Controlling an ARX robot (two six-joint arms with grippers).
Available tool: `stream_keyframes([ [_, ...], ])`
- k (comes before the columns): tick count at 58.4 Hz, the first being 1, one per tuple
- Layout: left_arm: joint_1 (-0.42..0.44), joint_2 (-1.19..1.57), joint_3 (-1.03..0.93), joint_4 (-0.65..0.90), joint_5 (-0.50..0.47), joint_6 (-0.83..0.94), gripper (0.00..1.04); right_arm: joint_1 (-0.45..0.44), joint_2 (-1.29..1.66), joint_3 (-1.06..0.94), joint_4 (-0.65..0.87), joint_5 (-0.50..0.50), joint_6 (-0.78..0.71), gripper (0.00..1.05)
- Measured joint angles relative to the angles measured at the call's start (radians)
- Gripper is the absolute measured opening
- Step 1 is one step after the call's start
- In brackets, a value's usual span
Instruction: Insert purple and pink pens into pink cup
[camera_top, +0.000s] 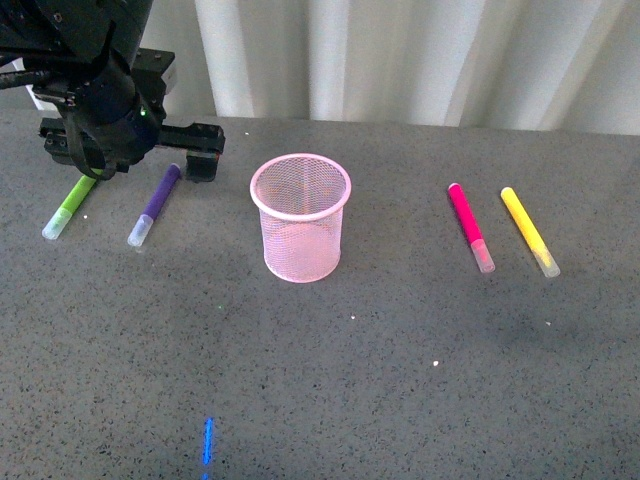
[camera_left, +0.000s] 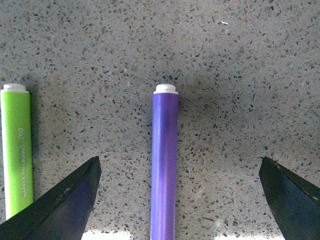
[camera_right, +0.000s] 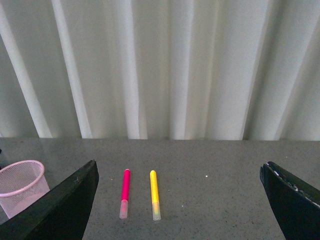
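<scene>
I am on the first step: picking up the purple pen (camera_left: 165, 165). My left fingers (camera_left: 65, 205) are wide apart above the table (camera_left: 240, 75), and the pen lies right between them, not touched yet. The green marker (camera_left: 17, 150) lies just beside one finger, so I think I must go straight down and squeeze only the purple one. The pink cup (camera_top: 300, 230) stands well away from them. My right fingers (camera_right: 60, 210) are apart too, holding nothing. The pink pen (camera_right: 124, 192) lies far ahead between them. In the left wrist view the purple pen's cap end is cut off.
</scene>
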Motion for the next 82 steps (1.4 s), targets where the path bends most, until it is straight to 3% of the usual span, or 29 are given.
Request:
stream_keyframes([
  [30,-0.007,0.095,0.086,-0.001,0.013,-0.005,0.98,0.000,0.000,0.000,0.000,0.000,0.000,0.98],
  [51,0.001,0.111,0.099,0.010,0.023,-0.006,0.45,0.000,0.000,0.000,0.000,0.000,0.000,0.98],
  [60,0.014,0.112,0.096,0.034,0.009,-0.007,0.16,0.000,0.000,0.000,0.000,0.000,0.000,0.98],
  [82,0.050,0.003,-0.037,0.209,0.017,-0.070,0.13,0.000,0.000,0.000,0.000,0.000,0.000,0.98],
])
